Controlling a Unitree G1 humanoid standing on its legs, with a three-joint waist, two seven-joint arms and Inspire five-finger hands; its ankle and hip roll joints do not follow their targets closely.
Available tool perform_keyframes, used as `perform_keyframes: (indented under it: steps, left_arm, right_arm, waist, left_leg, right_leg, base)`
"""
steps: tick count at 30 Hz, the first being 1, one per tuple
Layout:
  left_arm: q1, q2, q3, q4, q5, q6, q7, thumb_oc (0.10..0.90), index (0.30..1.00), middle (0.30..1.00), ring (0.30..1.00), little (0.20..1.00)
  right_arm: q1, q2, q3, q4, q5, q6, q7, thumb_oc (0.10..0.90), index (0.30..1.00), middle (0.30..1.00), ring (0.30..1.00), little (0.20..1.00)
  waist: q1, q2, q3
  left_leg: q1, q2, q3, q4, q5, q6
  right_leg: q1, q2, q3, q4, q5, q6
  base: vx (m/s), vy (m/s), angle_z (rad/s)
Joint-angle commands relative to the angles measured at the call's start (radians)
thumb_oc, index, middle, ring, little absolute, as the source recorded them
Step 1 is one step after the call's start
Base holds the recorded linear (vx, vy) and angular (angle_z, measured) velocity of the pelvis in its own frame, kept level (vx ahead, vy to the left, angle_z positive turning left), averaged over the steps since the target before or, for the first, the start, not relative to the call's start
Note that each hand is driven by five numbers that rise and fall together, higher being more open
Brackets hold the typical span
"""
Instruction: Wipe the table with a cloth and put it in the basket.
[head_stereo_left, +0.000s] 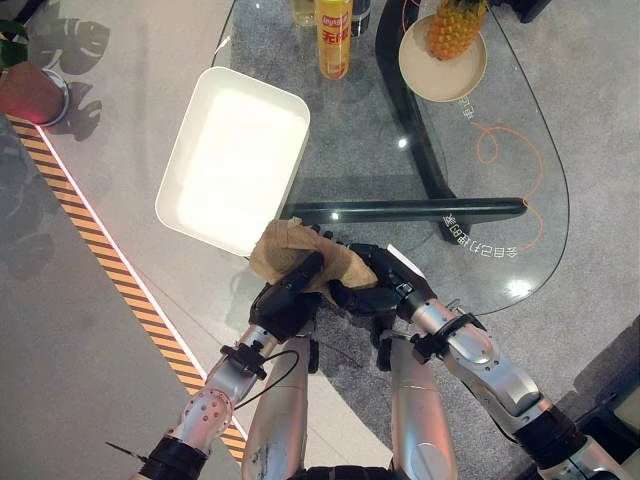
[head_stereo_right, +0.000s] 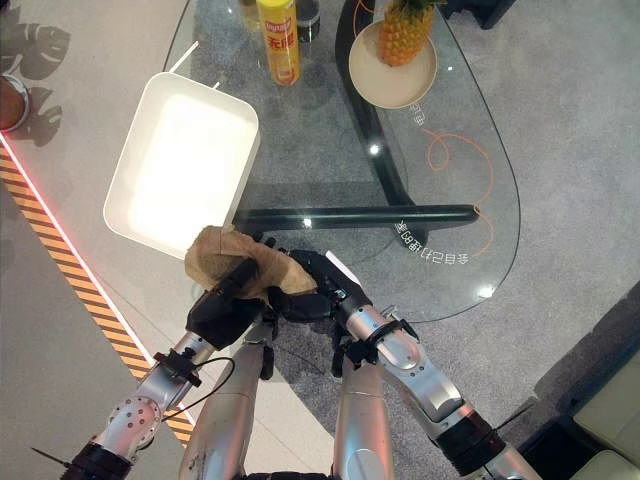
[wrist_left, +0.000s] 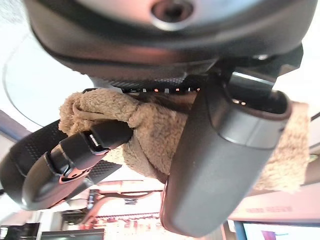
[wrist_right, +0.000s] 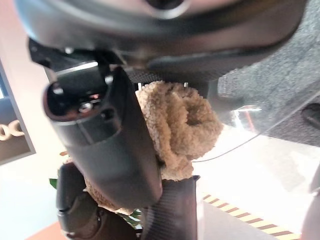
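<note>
Right, I am looking down at the near edge of the glass table (head_stereo_left: 520, 130), where both hands are meeting on the tan cloth (head_stereo_left: 290, 252). The left hand (head_stereo_left: 285, 300) is reaching for it from my left, its fingers and thumb still open round a bunched fold; the left wrist view is showing fleecy fabric (wrist_left: 150, 130) between the thumb and the open fingers. The right hand (head_stereo_left: 375, 280) is closing on the same cloth from the other side, and its wrist view is showing a wad of fleece (wrist_right: 182, 125) squeezed against the palm under the thumb. So I am reading only the right hand as clamped on the cloth, which is hanging between both hands just above the table's near rim and touching the near corner of the basket (head_stereo_left: 195, 135).

That basket is a white rectangular tray sitting on the left end of the glass, partly overhanging the table edge. Further back a yellow can (head_stereo_left: 333, 40) is standing upright; it is carrying red lettering on its label, but I am leaving that print unread. To its right a pineapple (head_stereo_left: 455, 25) is resting on a round cream plate (head_stereo_left: 440, 75). White characters are running along the glass beside an orange curved line, mirrored and too small for me to make out. A striped orange-and-black strip (head_stereo_left: 100, 250) is running along the floor on my left.
</note>
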Motion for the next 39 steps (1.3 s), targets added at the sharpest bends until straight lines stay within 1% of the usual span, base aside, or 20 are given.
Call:
perform_keyframes:
  steps: [1, 2, 3, 5, 6, 9, 12, 14, 16, 18, 22, 26, 29, 32, 39]
  left_arm:
    - [0.013, -0.022, -0.001, -0.188, -0.039, -0.034, -0.137, 0.8, 0.9, 0.9, 0.9, 0.9]
    - [0.012, -0.024, -0.002, -0.192, -0.046, -0.036, -0.151, 0.8, 0.9, 0.9, 0.9, 0.9]
    - [0.016, -0.032, -0.003, -0.202, -0.051, -0.054, -0.198, 0.8, 0.9, 0.9, 0.9, 0.9]
    - [0.016, -0.03, -0.007, -0.218, -0.024, -0.069, -0.225, 0.8, 0.9, 0.9, 0.9, 0.9]
    - [0.016, -0.03, -0.007, -0.219, -0.023, -0.07, -0.226, 0.8, 0.9, 0.9, 0.9, 0.9]
    - [0.006, -0.026, -0.014, -0.226, -0.041, -0.105, -0.253, 0.8, 0.9, 0.9, 0.9, 0.9]
    - [-0.007, -0.042, -0.01, -0.238, -0.118, -0.2, -0.246, 0.8, 0.9, 0.9, 0.9, 0.9]
    - [-0.011, -0.058, -0.001, -0.239, -0.153, -0.236, -0.25, 0.8, 0.9, 0.9, 0.9, 0.9]
    - [-0.013, -0.076, 0.01, -0.241, -0.176, -0.263, -0.25, 0.339, 0.505, 0.505, 0.505, 0.439]
    - [-0.011, -0.099, 0.023, -0.247, -0.182, -0.292, -0.235, 0.1, 0.3, 0.3, 0.3, 0.2]
    - [-0.004, -0.125, 0.049, -0.256, -0.215, -0.328, -0.22, 0.1, 0.3, 0.3, 0.3, 0.2]
    - [0.001, -0.14, 0.065, -0.26, -0.225, -0.344, -0.209, 0.1, 0.3, 0.3, 0.3, 0.2]
    - [0.0, -0.151, 0.074, -0.264, -0.235, -0.382, -0.2, 0.1, 0.3, 0.3, 0.3, 0.2]
    - [0.0, -0.157, 0.087, -0.264, -0.242, -0.405, -0.193, 0.1, 0.3, 0.3, 0.3, 0.2]
    - [-0.004, -0.166, 0.102, -0.262, -0.212, -0.408, -0.168, 0.1, 0.3, 0.3, 0.3, 0.2]
  right_arm:
    - [-0.048, 0.002, 0.026, -0.203, -0.039, -0.055, 0.008, 0.1, 0.3, 0.3, 0.3, 0.2]
    - [-0.048, 0.002, 0.027, -0.197, -0.039, -0.053, 0.005, 0.1, 0.3, 0.3, 0.3, 0.2]
    - [-0.04, 0.003, 0.029, -0.181, -0.045, -0.046, -0.001, 0.1, 0.3, 0.3, 0.3, 0.2]
    - [-0.032, 0.003, 0.031, -0.174, -0.051, -0.041, 0.003, 0.1, 0.3, 0.3, 0.3, 0.2]
    - [-0.031, 0.003, 0.031, -0.174, -0.051, -0.04, 0.003, 0.1, 0.3, 0.3, 0.3, 0.2]
    - [-0.033, 0.002, 0.045, -0.162, -0.065, -0.031, 0.019, 0.1, 0.3, 0.3, 0.3, 0.2]
    - [-0.043, 0.012, 0.059, -0.159, -0.077, -0.012, 0.037, 0.1, 0.3, 0.3, 0.3, 0.2]
    - [-0.051, 0.019, 0.064, -0.158, -0.084, 0.001, 0.039, 0.1, 0.3, 0.3, 0.3, 0.2]
    - [-0.055, 0.027, 0.066, -0.155, -0.093, 0.01, 0.039, 0.1, 0.3, 0.3, 0.3, 0.2]
    - [-0.053, 0.036, 0.062, -0.159, -0.096, 0.018, 0.04, 0.1, 0.3, 0.3, 0.3, 0.2]
    - [-0.045, 0.051, 0.057, -0.156, -0.106, 0.017, 0.036, 0.1, 0.3, 0.3, 0.3, 0.2]
    - [-0.039, 0.057, 0.05, -0.152, -0.111, 0.015, 0.047, 0.1, 0.3, 0.3, 0.3, 0.2]
    - [-0.034, 0.067, 0.044, -0.15, -0.12, 0.015, 0.057, 0.1, 0.3, 0.3, 0.3, 0.2]
    - [-0.034, 0.072, 0.037, -0.148, -0.121, 0.019, 0.062, 0.1, 0.3, 0.3, 0.3, 0.2]
    - [-0.032, 0.076, 0.031, -0.143, -0.133, 0.025, 0.067, 0.1, 0.3, 0.3, 0.3, 0.2]
  waist:
    - [0.01, -0.015, -0.028]
    - [0.01, -0.015, -0.028]
    - [0.01, -0.013, -0.028]
    - [0.01, -0.011, -0.028]
    - [0.01, -0.011, -0.028]
    - [0.011, -0.008, -0.028]
    - [0.013, -0.009, -0.028]
    - [0.015, -0.011, -0.028]
    - [0.017, -0.013, -0.028]
    - [0.021, -0.018, -0.028]
    - [0.026, -0.025, -0.028]
    - [0.028, -0.029, -0.028]
    - [0.029, -0.032, -0.028]
    - [0.031, -0.034, -0.028]
    - [0.033, -0.035, -0.028]
  left_leg:
    - [-0.013, -0.055, 0.091, 0.163, -0.137, 0.063]
    - [-0.014, -0.055, 0.092, 0.163, -0.137, 0.062]
    - [-0.014, -0.055, 0.092, 0.161, -0.137, 0.061]
    - [-0.015, -0.055, 0.092, 0.158, -0.135, 0.06]
    - [-0.015, -0.055, 0.092, 0.158, -0.135, 0.06]
    - [-0.014, -0.057, 0.091, 0.157, -0.133, 0.06]
    - [-0.016, -0.06, 0.089, 0.16, -0.134, 0.06]
    - [-0.018, -0.063, 0.086, 0.162, -0.134, 0.06]
    - [-0.017, -0.065, 0.083, 0.161, -0.133, 0.06]
    - [-0.016, -0.066, 0.078, 0.161, -0.133, 0.06]
    - [-0.017, -0.068, 0.074, 0.162, -0.134, 0.059]
    - [-0.018, -0.069, 0.073, 0.163, -0.134, 0.059]
    - [-0.017, -0.068, 0.072, 0.162, -0.134, 0.058]
    - [-0.014, -0.07, 0.07, 0.16, -0.134, 0.058]
    - [-0.015, -0.07, 0.067, 0.16, -0.133, 0.057]
  right_leg:
    - [0.016, 0.089, 0.0, -0.138, 0.141, -0.033]
    - [0.016, 0.088, 0.0, -0.139, 0.141, -0.033]
    - [0.017, 0.087, 0.002, -0.14, 0.139, -0.035]
    - [0.015, 0.087, 0.003, -0.141, 0.139, -0.036]
    - [0.015, 0.087, 0.003, -0.141, 0.139, -0.036]
    - [0.012, 0.087, 0.002, -0.138, 0.139, -0.037]
    - [0.01, 0.087, 0.001, -0.136, 0.138, -0.038]
    - [0.01, 0.087, 0.0, -0.136, 0.137, -0.04]
    - [0.011, 0.087, -0.001, -0.136, 0.137, -0.041]
    - [0.012, 0.089, -0.002, -0.136, 0.137, -0.042]
    - [0.012, 0.09, -0.007, -0.135, 0.136, -0.044]
    - [0.014, 0.092, -0.008, -0.135, 0.134, -0.046]
    - [0.015, 0.092, -0.009, -0.134, 0.135, -0.046]
    - [0.019, 0.093, -0.011, -0.136, 0.134, -0.046]
    - [0.019, 0.091, -0.014, -0.133, 0.132, -0.046]
  base:
    - [0.0, 0.0, 0.0]
    - [0.0, 0.0, 0.0]
    - [0.0, 0.0, 0.0]
    - [0.0, 0.0, 0.0]
    - [0.0, 0.0, 0.0]
    - [0.0, 0.0, 0.0]
    - [0.0, 0.0, 0.0]
    - [0.0, 0.0, 0.0]
    - [0.0, -0.019, 0.01]
    - [0.01, -0.043, 0.03]
    - [0.0, -0.008, 0.01]
    - [0.0, 0.0, 0.0]
    - [0.0, 0.0, 0.0]
    - [0.0, 0.0, 0.0]
    - [0.0, 0.0, 0.0]
